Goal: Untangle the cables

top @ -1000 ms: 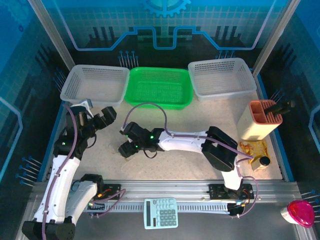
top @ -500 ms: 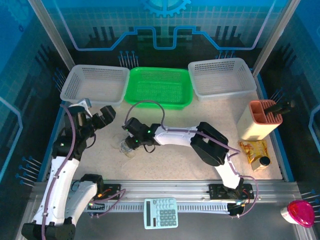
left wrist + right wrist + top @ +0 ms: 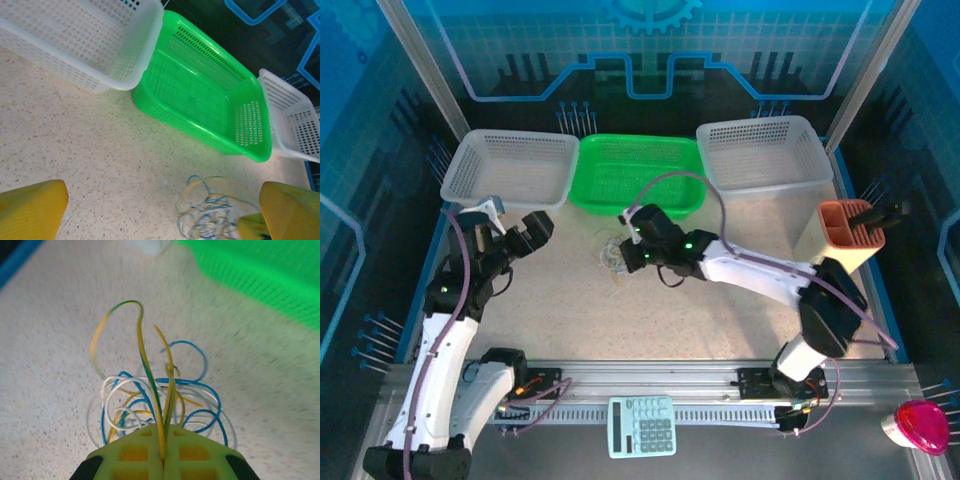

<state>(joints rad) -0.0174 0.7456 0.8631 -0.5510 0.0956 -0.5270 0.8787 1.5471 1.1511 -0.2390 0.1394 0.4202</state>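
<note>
1. The left gripper (image 3: 513, 228) hangs wide open and empty, apart from the tangle, likely ready for a second strand.
2. The cables (image 3: 612, 256) hang knotted from the right gripper near the green basket (image 3: 638, 175).
3. The right gripper (image 3: 163, 447) pinches a yellow-green strand (image 3: 139, 340), probably to draw it free.
</note>
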